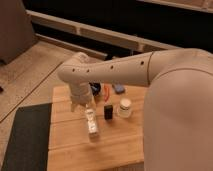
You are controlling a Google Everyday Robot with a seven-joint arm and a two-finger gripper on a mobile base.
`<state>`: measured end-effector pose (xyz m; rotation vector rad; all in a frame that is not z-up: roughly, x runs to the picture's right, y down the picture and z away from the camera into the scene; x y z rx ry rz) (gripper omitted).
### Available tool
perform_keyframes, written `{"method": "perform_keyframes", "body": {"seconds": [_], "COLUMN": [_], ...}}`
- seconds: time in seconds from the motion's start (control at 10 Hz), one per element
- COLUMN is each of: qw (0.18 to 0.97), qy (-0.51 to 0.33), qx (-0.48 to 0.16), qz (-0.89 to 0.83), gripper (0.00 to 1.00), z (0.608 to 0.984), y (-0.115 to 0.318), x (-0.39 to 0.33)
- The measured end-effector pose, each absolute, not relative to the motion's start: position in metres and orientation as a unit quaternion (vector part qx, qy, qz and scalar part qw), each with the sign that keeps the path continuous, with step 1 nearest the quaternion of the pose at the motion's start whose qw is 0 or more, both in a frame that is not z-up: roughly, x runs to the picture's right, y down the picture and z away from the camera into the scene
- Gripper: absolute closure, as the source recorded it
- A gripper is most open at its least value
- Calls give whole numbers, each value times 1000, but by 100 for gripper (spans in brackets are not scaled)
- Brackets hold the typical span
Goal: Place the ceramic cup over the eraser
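A: Entry one, cup. Location?
B: On the table, just beside the eraser but apart from it, on the side away from the bottle.
A: Handling?
B: Likely light, stiff, glossy, so probably slippery. Fragile if dropped. Best taken across its side wall.
A: Gripper?
B: High above the table, spread wide, nothing seen in its hold.
A: Room?
B: Bare boards in front. Behind are the bowl, red object and blue oblong. The edge beyond the cup is hidden.
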<state>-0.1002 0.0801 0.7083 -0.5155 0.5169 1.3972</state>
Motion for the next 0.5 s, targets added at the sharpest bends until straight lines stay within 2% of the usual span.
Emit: {"method": "perform_keyframes", "body": {"seconds": [0.5], "qw": [736], "qy": [209], "qx": [-163], "qz": [623], "gripper": [35], "z": [734], "y": [14], "x": [-52]}}
